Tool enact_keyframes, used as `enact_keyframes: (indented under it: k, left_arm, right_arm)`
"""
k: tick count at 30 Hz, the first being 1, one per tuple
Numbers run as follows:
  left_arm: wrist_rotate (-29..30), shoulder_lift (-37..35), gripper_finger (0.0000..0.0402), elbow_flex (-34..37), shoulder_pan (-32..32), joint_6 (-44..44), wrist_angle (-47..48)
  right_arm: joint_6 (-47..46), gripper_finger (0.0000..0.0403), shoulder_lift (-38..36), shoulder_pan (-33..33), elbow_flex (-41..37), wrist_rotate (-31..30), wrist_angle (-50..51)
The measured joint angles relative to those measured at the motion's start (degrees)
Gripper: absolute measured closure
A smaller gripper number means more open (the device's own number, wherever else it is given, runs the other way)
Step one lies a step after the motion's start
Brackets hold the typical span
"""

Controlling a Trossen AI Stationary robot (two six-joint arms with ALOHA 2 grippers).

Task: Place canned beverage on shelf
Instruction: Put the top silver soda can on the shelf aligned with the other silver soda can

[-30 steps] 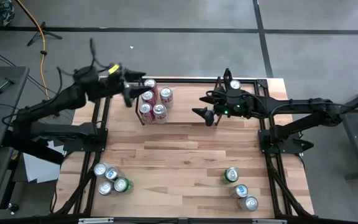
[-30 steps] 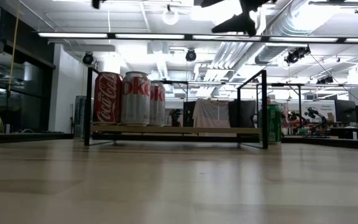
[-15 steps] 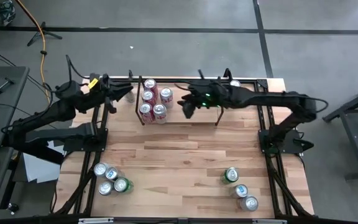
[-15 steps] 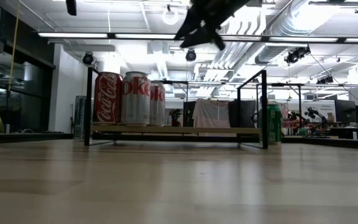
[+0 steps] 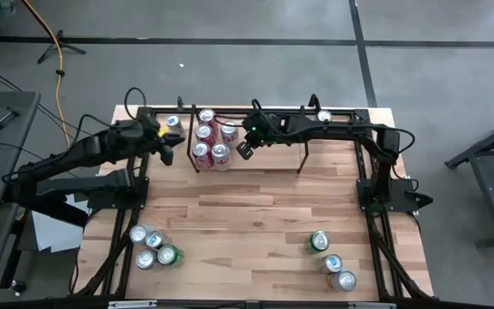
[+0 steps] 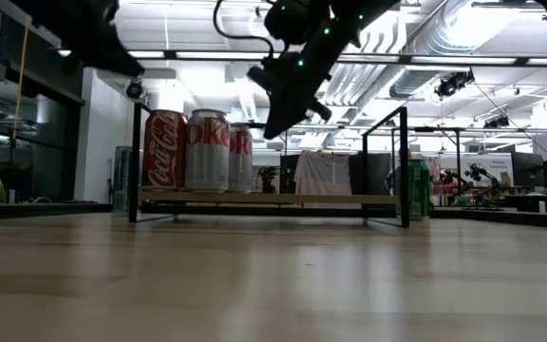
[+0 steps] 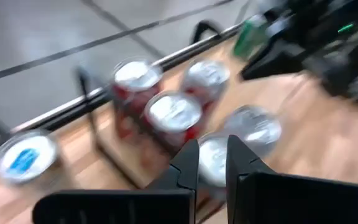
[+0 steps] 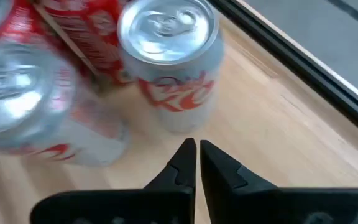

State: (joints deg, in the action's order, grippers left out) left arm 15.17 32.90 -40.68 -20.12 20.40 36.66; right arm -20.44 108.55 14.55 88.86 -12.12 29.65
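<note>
On the shelf, at its left end, five cans stand clustered. Just left of the shelf hangs the left gripper, jaws together and empty. Over the shelf, right beside the cans, hangs the right gripper, jaws likewise together, holding nothing.

High view looks straight down, low view level across the table; both wrist views close on the shelf.
</note>
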Motion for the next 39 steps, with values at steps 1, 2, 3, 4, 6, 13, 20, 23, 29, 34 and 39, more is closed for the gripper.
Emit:
enact_keyframes:
  k: [1,2,3,4,6,13,20,23,29,34,39]
  left_arm:
    - [1.4,0.0,0.0401,0.7,0.0,0.0,0.2]
    - [2.8,0.0,0.0401,1.3,0.0,0.0,0.2]
    - [4.4,0.0,0.0401,1.8,0.0,0.1,0.3]
    - [6.3,0.0,0.0401,2.3,0.0,0.4,0.1]
    - [10.1,0.2,0.0401,3.3,0.0,1.7,-0.2]
    - [17.6,0.5,0.0401,6.8,-0.1,10.4,0.0]
    - [14.1,1.6,0.0401,11.3,0.0,14.1,-2.0]
    - [11.8,1.8,0.0401,13.7,0.0,15.3,-4.4]
    - [10.9,2.8,0.0401,16.3,0.0,18.5,-8.4]
    - [10.4,3.0,0.0401,17.4,0.0,18.9,-10.0]
    - [10.4,3.4,0.0401,17.4,0.0,19.0,-10.1]
  right_arm:
    - [0.2,0.0400,0.4,0.0,0.0,-0.8,-0.1]
    - [0.4,0.0401,0.8,0.1,0.0,-1.4,-0.8]
    - [0.9,0.0401,1.2,0.3,0.0,-1.7,-1.6]
    - [1.0,0.0400,1.4,0.5,0.0,-1.9,-2.4]
    - [1.0,0.0402,1.8,1.2,0.0,-2.1,-4.5]
    - [-2.0,0.0403,2.5,3.6,0.0,-2.1,-7.6]
    - [-2.0,0.0403,2.6,4.6,0.0,1.5,-11.2]
    - [-2.0,0.0403,2.9,4.6,0.0,1.5,-11.1]
    - [-2.2,0.0403,4.3,4.6,0.0,3.5,-13.6]
    - [-2.0,0.0403,5.0,4.4,0.0,4.8,-16.1]
    - [-1.1,0.0403,5.0,4.5,0.0,7.3,-17.8]
